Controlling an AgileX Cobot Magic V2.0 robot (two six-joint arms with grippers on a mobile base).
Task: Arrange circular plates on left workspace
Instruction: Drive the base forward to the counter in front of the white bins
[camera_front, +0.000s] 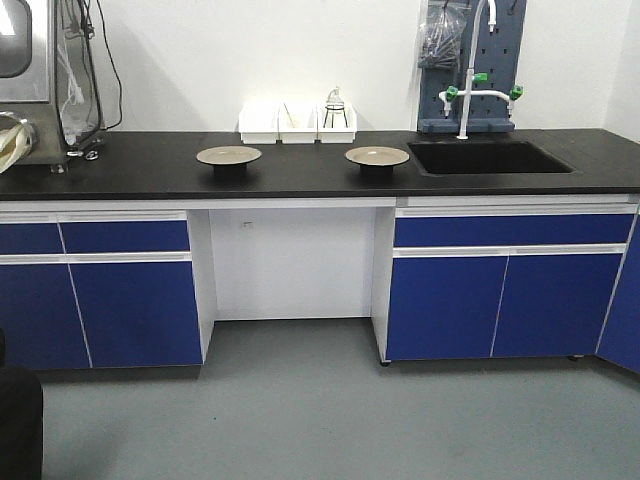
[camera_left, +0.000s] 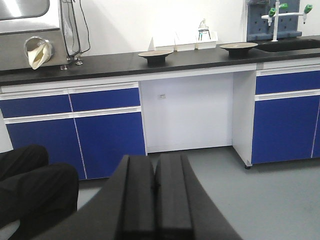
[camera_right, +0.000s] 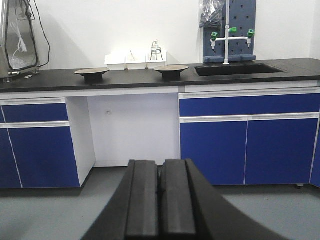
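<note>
Exterior front-facing view: the left plate (camera_front: 229, 155) sits on the black bench (camera_front: 130, 170) midway between front and back edges, above the open knee gap. The right plate (camera_front: 377, 156) sits level with it, just beside the sink basin (camera_front: 490, 157). Each appears raised on a dark foot.

Neither is held. The left pincer (camera_left: 154, 170) and right pincer (camera_right: 160, 170) both have their jaws pressed together with nothing between them, and both hang well back from the bench over the floor (camera_front: 300, 410). I judge the arranging as not begun, the right plate needing the longer move.

White bins (camera_front: 297, 122) line the back edge behind the plates, one holding a wire stand (camera_front: 336, 108). Steel equipment (camera_front: 30, 90) with cables crowds the bench's left end, limiting bare space there.
</note>
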